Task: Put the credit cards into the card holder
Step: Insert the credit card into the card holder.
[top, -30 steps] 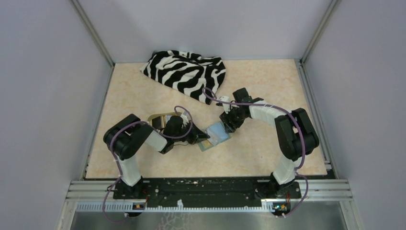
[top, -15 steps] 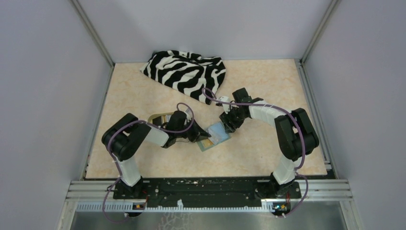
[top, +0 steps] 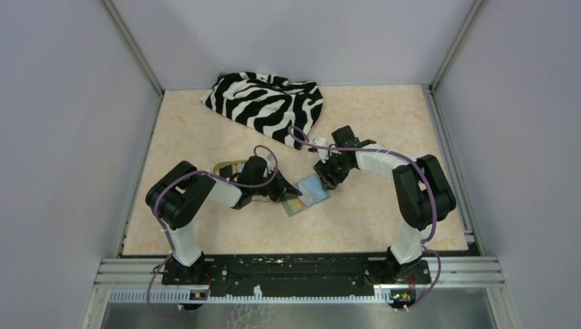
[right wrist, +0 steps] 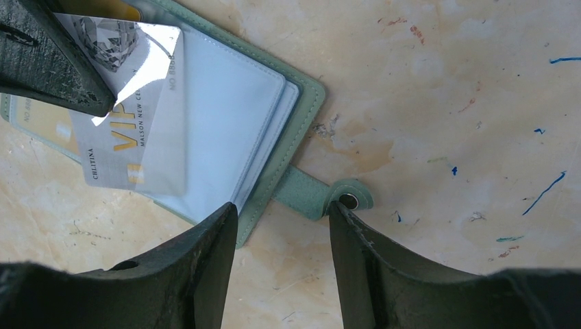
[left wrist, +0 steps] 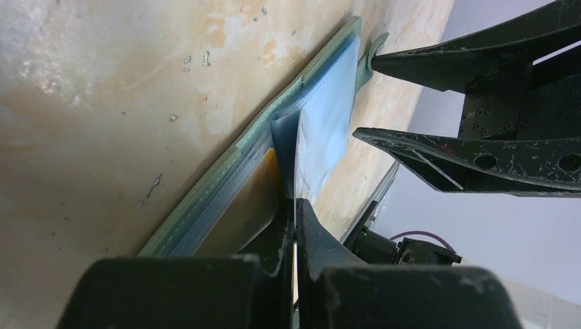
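The card holder (top: 314, 192) lies open and flat on the table (top: 205, 123), near the middle and between the 2 grippers. In the right wrist view its pale blue clear sleeves (right wrist: 226, 116) face up inside the sage-green cover. Its small tab (right wrist: 312, 194) sticks out toward the camera, with a metal snap (right wrist: 349, 201) at its end.

A whitish card (right wrist: 123, 140) printed with "VIP" sits partly inside 1 sleeve, its far corner outside the plastic. A gold card (right wrist: 38, 116) shows under the sleeve on the holder's other half.

The left gripper (left wrist: 294, 209) is low at the holder's left side. Its fingers are pinched together on the thin edge of the whitish card, and 1 finger (right wrist: 48, 62) covers the card's outer corner.

The right gripper (right wrist: 281, 212) is released, its 2 fingers spread to either side of the tab. 1 fingertip is just beside the snap and the other is at the cover's edge. Whether they press on the holder cannot be told.

A tan dish (top: 226, 166) is partly hidden behind the left arm. A zebra-striped cloth (top: 267, 103) lies bunched at the far side of the table, well apart from the holder.
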Controlling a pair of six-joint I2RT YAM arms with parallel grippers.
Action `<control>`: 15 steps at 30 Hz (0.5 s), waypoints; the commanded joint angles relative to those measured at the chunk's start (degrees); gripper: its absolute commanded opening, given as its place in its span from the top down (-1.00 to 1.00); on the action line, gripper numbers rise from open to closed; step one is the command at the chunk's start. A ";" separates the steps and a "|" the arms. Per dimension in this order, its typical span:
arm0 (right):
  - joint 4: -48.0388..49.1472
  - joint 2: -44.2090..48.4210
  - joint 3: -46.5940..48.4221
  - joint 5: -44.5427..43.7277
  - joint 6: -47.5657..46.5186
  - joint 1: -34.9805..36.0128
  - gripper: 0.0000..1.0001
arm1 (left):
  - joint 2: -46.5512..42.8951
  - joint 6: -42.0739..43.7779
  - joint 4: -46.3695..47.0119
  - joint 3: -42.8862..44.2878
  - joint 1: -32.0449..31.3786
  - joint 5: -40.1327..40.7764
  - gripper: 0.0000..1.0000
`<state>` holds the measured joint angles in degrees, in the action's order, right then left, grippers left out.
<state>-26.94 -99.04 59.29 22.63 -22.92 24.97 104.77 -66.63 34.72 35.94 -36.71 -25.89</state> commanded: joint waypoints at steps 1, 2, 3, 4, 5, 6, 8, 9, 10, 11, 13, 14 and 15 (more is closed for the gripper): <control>-0.29 -0.99 1.11 1.80 -0.37 1.57 -0.03 | 0.70 1.96 -4.62 -0.83 0.28 -1.43 1.00; -0.23 -1.08 1.10 1.80 -0.35 1.59 -0.03 | 0.40 1.99 -4.73 -1.21 0.26 -1.66 1.00; -0.22 -1.06 1.09 1.80 -0.37 1.64 -0.03 | 0.18 2.09 -4.86 -1.53 0.24 -1.75 1.00; -0.22 -1.06 1.10 1.80 -0.35 1.66 -0.03 | 0.01 2.24 -5.08 -1.81 0.27 -1.78 1.00; -0.22 -1.06 1.10 1.80 -0.35 1.66 -0.03 | -0.14 2.36 -5.24 -2.03 0.24 -1.96 1.00; -0.23 -1.06 1.20 1.80 -0.36 1.65 -0.03 | -0.24 2.42 -5.35 -2.19 0.31 -2.06 1.00; -0.24 -1.00 1.25 1.77 -0.37 1.68 -0.03 | -0.27 2.54 -5.44 -2.28 0.31 -2.30 1.00; -0.32 -0.99 1.26 1.72 -0.37 1.74 -0.03 | -0.20 2.60 -5.49 -2.17 0.32 -2.32 1.00; -0.31 -0.98 1.27 1.71 -0.30 1.75 -0.03 | -0.12 2.64 -5.54 -1.92 0.32 -2.47 1.00; -0.30 -0.98 1.25 1.71 -0.29 1.75 -0.03 | 0.08 2.72 -5.54 -1.74 0.26 -2.62 1.00; -0.33 -1.01 1.21 1.71 -0.34 1.75 -0.03 | 0.59 2.87 -5.63 -1.20 0.28 -2.84 1.00; -0.35 -0.99 1.25 1.71 -0.37 1.75 -0.03 | 0.87 2.90 -5.63 -0.96 0.25 -2.98 1.00; -0.31 -0.98 1.24 1.71 -0.30 1.76 -0.03 | 1.29 2.93 -5.63 -0.58 0.31 -3.20 1.00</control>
<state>-27.07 -99.07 59.35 22.28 -22.94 25.15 104.57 -65.87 34.52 35.33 -36.25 -27.44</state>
